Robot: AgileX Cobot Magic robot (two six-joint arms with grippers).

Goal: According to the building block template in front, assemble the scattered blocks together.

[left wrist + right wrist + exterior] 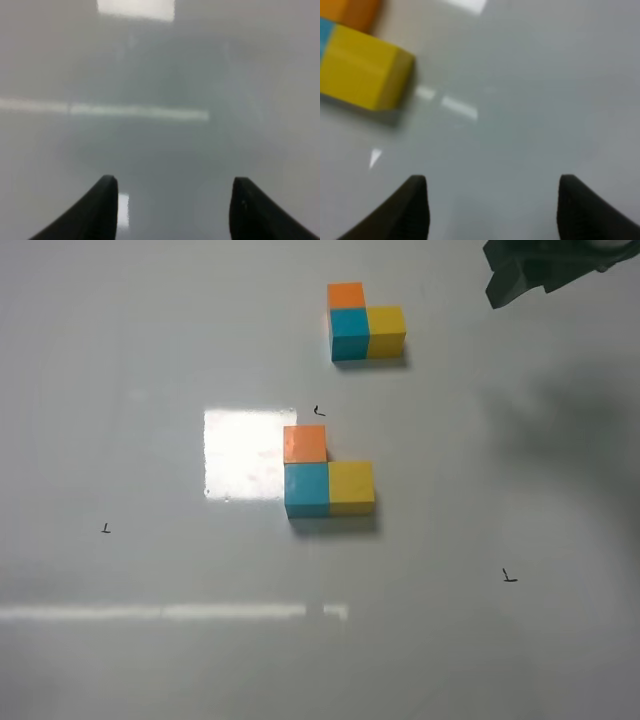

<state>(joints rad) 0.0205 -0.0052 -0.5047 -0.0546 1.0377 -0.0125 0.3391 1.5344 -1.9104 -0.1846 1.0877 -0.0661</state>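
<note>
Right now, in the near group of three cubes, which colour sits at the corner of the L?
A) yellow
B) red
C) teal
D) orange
C: in the overhead view the teal cube has the orange cube beyond it and the yellow cube at its right.

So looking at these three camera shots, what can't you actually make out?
- Right gripper, overhead view: cut off by the top edge, only a dark corner shows.
- Left gripper: absent overhead; its wrist view gives two fingertips over bare table, blurred.
- Right wrist view: yellow block blurred, its teal and orange neighbours cut by the frame edge, so which group it belongs to is unclear.
- Black marks on the table: too small to read.
</note>
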